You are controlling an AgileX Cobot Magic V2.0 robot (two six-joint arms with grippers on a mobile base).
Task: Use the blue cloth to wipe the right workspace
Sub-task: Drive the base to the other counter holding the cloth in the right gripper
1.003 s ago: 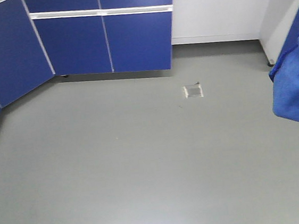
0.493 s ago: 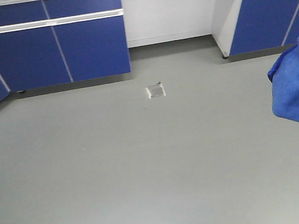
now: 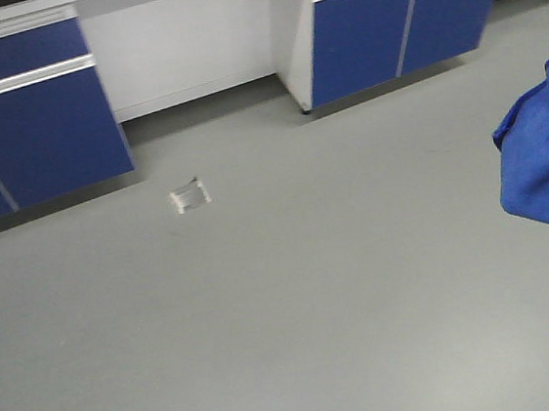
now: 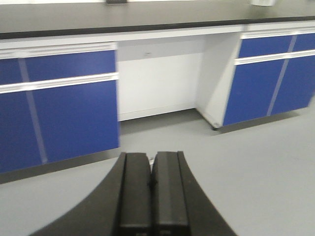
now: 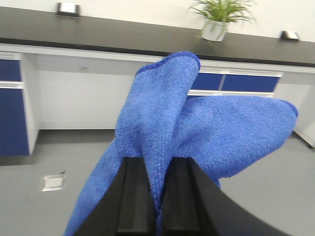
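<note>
Right wrist view: one blue cloth (image 5: 197, 128), one right gripper (image 5: 158, 196) pinching it.
Its two fingers (image 5: 133, 196) are clamping the fold above the grey floor (image 3: 266, 314); the left gripper (image 4: 150, 196) is sitting closed, holding nothing; one potted plant (image 5: 221, 17) is standing on the black benchtop (image 5: 123, 37) behind.

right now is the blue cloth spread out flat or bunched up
Bunched up. The blue cloth stands in two loose folds, and its lower part is pinched between the shut fingers of the right tool.
</note>
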